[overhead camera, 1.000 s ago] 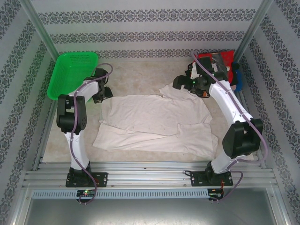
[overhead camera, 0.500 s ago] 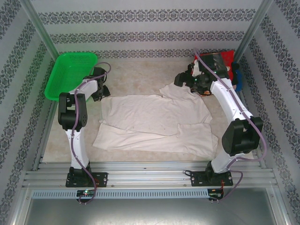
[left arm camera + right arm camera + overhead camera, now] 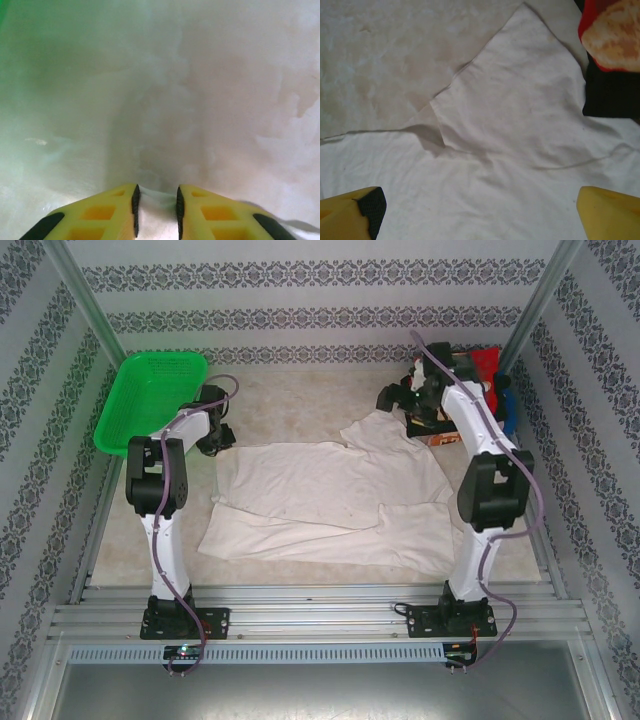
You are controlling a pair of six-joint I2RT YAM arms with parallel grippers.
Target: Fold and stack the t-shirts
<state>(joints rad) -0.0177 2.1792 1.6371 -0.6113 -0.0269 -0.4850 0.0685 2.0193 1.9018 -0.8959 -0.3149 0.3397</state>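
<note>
The white shirt lies spread across the middle of the desk, with 1 sleeve reaching toward the far right corner. In that corner sits the folded stack: a red shirt on top, a black shirt under it and a blue shirt at the right edge. In the right wrist view the red shirt carries a tan printed patch, and the white sleeve's tip lies just beside the black shirt.

The white shirt's near hem lies close to the metal rails at the desk's front. Its far edge leaves a wide band of bare desk up to the patterned back wall. The basket stands tilted at the far left, near the shirt's far left corner.

The left fingers are down at that corner. The left wrist view shows them almost together, with a narrow slot holding a strip of pale cloth; I cannot tell whether they grip it. The right fingers are spread wide above the sleeve, 1 at each lower corner of the right wrist view, holding nothing.

The top view gives the shirt's whole outline. The right wrist view gives the crease where sleeve meets body.
</note>
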